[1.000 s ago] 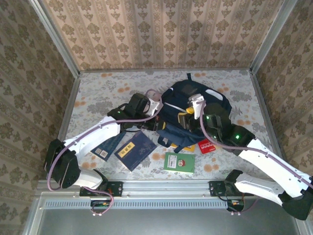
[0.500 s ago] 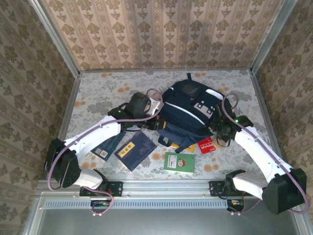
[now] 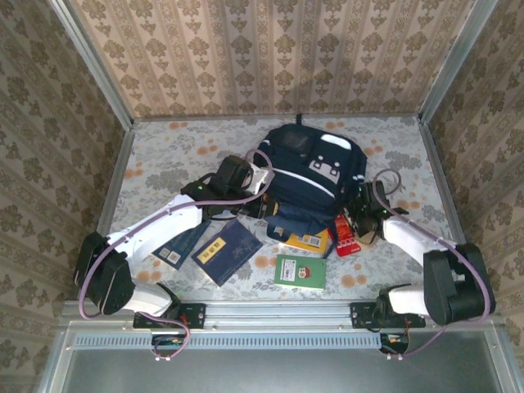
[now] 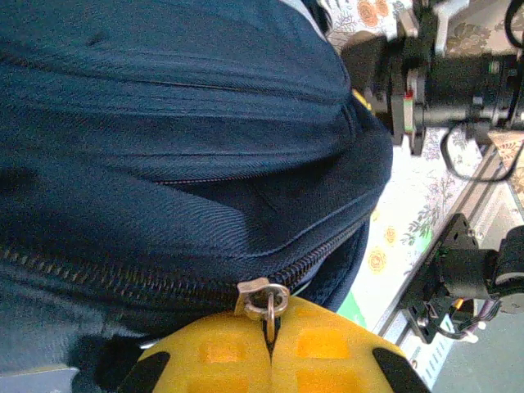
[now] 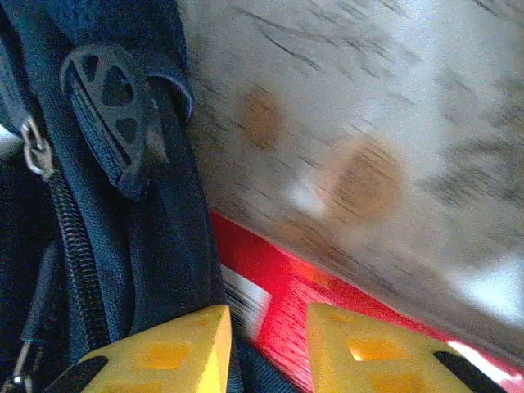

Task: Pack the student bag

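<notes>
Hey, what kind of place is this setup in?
Probably a staged robot test booth, not a real room: wallpapered panels in a metal frame surround a floral table holding the student bag, and two robot arms are bolted to its front rail.

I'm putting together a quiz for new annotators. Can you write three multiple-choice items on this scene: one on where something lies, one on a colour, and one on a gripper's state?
1. Where is the green booklet?
A. against the far wall
B. flat on the table, on the near side of the student bag
C. held up in the air

2. What colour is the flat pack by the right gripper?
A. red
B. white
C. purple

3. How is the left gripper?
A. wide open over bare cloth
B. shut on the zipper pull
C. shut on a pen

Answers: B, the top view shows the booklet lying nearer the arms than the bag. A, red shows between the parted fingers in the right wrist view. B, the yellow fingers meet on the metal pull.
</notes>
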Controlling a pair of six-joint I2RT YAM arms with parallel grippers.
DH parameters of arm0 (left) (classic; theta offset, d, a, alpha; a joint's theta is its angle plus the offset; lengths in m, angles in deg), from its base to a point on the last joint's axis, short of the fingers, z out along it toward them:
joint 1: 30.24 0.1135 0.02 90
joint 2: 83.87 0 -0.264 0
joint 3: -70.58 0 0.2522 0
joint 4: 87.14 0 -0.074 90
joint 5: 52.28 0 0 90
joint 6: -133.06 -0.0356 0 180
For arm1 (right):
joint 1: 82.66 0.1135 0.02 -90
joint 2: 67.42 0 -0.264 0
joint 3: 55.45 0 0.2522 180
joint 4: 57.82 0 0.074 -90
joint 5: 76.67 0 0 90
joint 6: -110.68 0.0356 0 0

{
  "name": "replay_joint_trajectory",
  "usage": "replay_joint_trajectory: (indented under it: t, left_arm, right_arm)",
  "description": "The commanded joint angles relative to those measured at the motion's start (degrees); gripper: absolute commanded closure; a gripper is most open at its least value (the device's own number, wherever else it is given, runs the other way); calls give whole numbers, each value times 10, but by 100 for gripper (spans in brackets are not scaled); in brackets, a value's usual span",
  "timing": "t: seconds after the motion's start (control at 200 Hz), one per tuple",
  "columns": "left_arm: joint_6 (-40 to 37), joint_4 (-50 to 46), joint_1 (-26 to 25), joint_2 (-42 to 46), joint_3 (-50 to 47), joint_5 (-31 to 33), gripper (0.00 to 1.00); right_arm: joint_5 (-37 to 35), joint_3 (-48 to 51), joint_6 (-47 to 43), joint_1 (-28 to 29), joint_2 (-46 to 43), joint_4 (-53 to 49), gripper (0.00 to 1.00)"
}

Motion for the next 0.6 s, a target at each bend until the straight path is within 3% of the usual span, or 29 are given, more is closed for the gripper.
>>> replay_joint_trajectory:
  t: [0.0, 0.145, 0.305, 0.47, 0.59]
  left_arm:
    - [-8, 40, -16, -13, 24, -21, 100]
    - [-9, 44, -22, -56, 57, -14, 100]
    - [-4, 55, -22, -111, 95, -7, 100]
    - [-1, 84, -30, -153, 119, -19, 100]
    - [-12, 91, -41, -166, 127, -9, 100]
  right_arm:
    - [-10, -71, -27, -16, 8, 79, 67]
    - [-67, -160, -62, -13, -13, -103, 61]
    - [-85, -187, -55, -8, -77, -259, 55]
    - [-8, -170, 25, 52, -124, -260, 57]
    - [25, -160, 99, 111, -116, -203, 60]
